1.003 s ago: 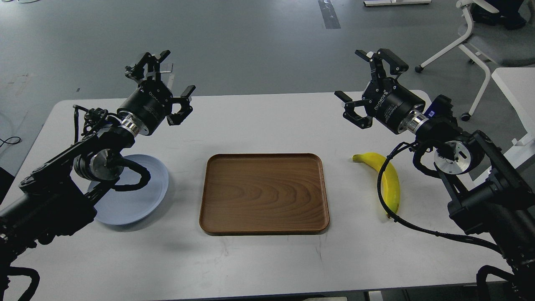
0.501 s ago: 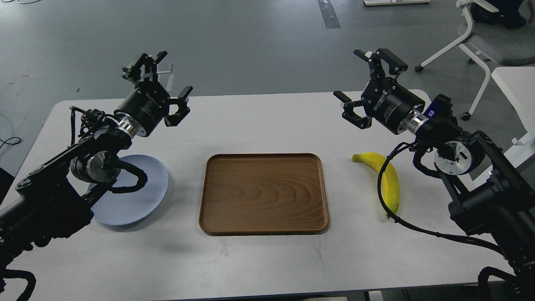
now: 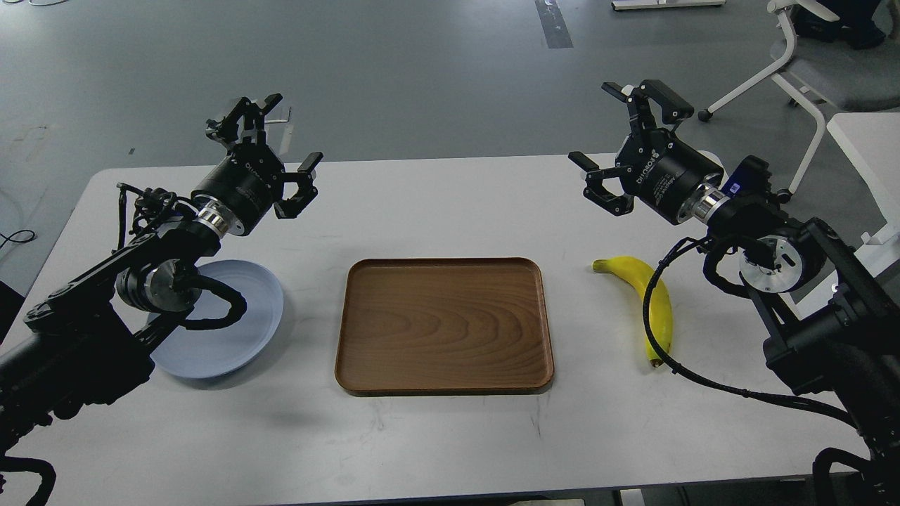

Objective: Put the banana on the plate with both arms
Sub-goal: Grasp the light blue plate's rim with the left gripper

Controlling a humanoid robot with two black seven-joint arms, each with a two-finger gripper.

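Observation:
The yellow banana (image 3: 655, 302) lies on the white table to the right of the wooden tray, stem end toward the tray; a black cable crosses it. The pale blue-grey plate (image 3: 232, 330) lies on the table at the left, partly hidden by my left arm. My left gripper (image 3: 271, 144) is open and empty, raised above the table behind the plate. My right gripper (image 3: 622, 137) is open and empty, raised above the table behind the banana.
A rectangular brown wooden tray (image 3: 444, 383) lies in the middle of the white table (image 3: 436, 443). An office chair (image 3: 808, 63) and another white table (image 3: 868, 147) stand on the floor at the far right.
My left gripper has moved slightly left and lower. My right gripper has shifted a little to the right. Banana, plate and tray have not moved.

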